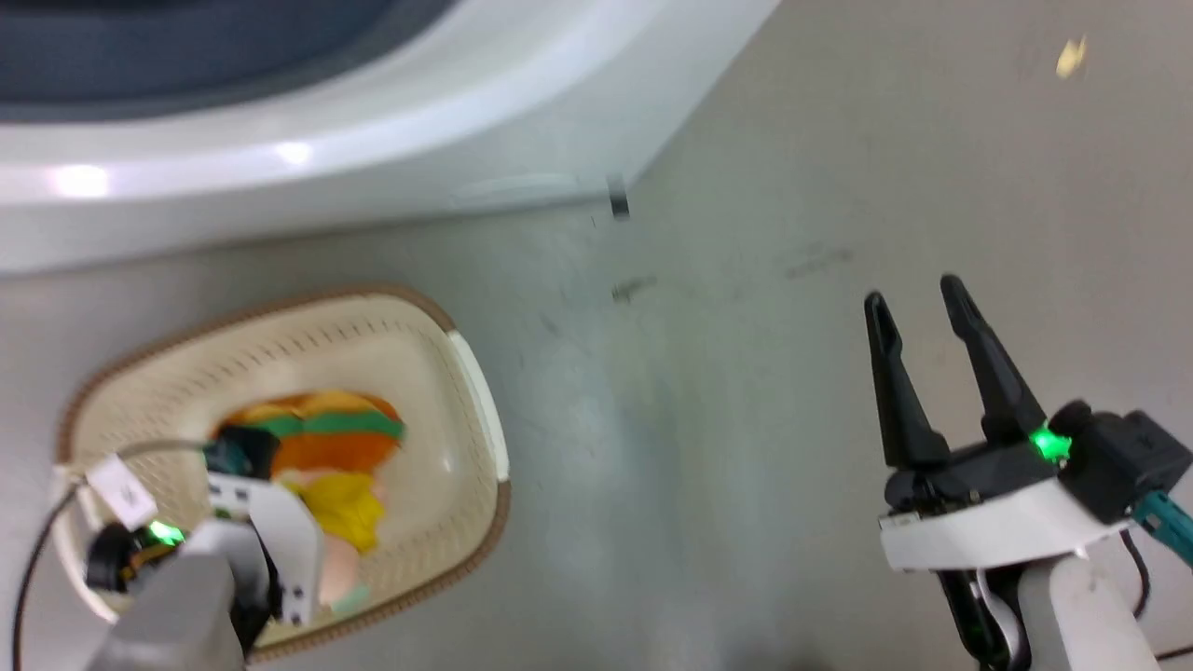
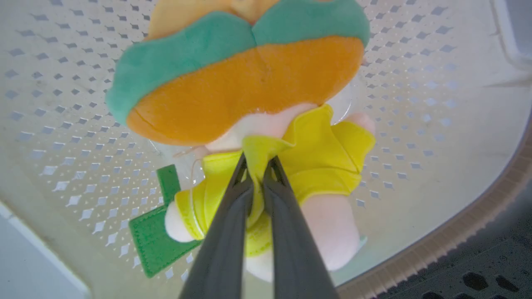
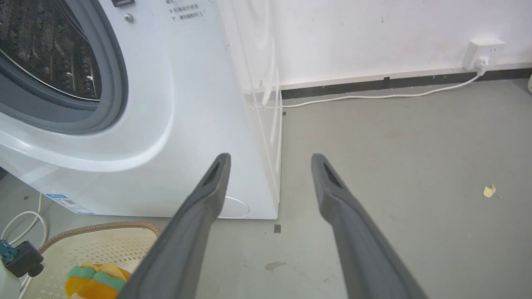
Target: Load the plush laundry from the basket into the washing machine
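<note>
The plush doll (image 1: 340,466) lies inside the cream perforated basket (image 1: 466,373) at the lower left of the head view. Its orange hat with green trim (image 2: 241,83) points away from the wrist camera, its yellow top (image 2: 320,162) nearer. My left gripper (image 2: 258,166) is down in the basket, shut on a fold of the doll's yellow top. My right gripper (image 1: 918,303) hovers open over the bare floor at the right, holding nothing. The washing machine (image 3: 199,124) stands behind the basket, its grey door seal (image 3: 110,79) and steel drum (image 3: 45,50) showing.
Grey floor (image 1: 708,419) stretches between the basket and my right gripper. A white cable (image 3: 374,96) runs along the wall to a socket (image 3: 484,52). A green fabric tag (image 2: 160,232) lies under the doll. A yellow scrap (image 3: 489,191) lies on the floor.
</note>
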Robot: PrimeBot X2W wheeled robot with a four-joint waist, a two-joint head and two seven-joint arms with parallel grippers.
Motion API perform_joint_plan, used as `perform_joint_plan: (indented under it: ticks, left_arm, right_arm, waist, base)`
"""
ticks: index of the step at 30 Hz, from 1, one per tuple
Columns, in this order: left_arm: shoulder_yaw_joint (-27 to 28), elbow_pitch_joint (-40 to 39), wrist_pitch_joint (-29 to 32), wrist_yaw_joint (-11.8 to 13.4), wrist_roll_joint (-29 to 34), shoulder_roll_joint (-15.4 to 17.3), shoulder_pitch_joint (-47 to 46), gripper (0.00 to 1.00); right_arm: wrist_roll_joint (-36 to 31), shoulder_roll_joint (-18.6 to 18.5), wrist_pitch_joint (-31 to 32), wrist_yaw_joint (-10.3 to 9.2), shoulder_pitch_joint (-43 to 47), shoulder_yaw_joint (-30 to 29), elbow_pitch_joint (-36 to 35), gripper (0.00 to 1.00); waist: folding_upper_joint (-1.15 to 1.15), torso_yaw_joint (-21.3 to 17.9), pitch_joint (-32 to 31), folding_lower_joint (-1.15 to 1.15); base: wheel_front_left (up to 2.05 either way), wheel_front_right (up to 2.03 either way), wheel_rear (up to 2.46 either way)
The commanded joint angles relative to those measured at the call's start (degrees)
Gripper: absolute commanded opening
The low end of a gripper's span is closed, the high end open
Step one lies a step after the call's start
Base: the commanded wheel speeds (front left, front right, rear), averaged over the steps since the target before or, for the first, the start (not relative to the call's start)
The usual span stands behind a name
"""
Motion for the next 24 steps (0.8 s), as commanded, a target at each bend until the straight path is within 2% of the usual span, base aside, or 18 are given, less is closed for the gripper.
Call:
perform_joint_plan:
  ticks: [1,9,16,24]
  left_arm:
    - [-0.30,-0.20,-1.51,-0.22,-0.43,-0.29,1.42,0.00]
    - [-1.36,-3.97,-11.87,-0.38,-1.82,-2.44,5.96,0.00]
    - [-0.64,-11.06,-14.66,-0.39,-3.84,-4.56,9.90,0.00]
    - [7.18,-33.49,-14.95,4.96,-1.87,-2.54,15.74,0.00]
  right_arm:
    - [-0.64,0.08,-0.25,-0.05,1.00,-0.55,0.25,1.00]
    - [-2.69,0.08,-0.25,-0.05,4.10,-3.88,0.65,1.00]
    - [-3.89,0.08,-0.25,-0.05,6.45,-4.97,1.40,1.00]
    - [-4.22,0.08,-0.25,-0.05,7.93,-4.41,1.55,1.00]
  waist:
    - [0.00,1.92,-6.00,0.00]
    - [0.00,5.67,-15.30,0.00]
    - [0.00,8.20,-20.54,0.00]
    - [0.00,8.91,-23.38,0.00]
  base:
    - [0.00,0.00,0.00]
    - [0.00,0.00,0.00]
    - [0.00,0.00,0.00]
    - [0.00,0.00,0.00]
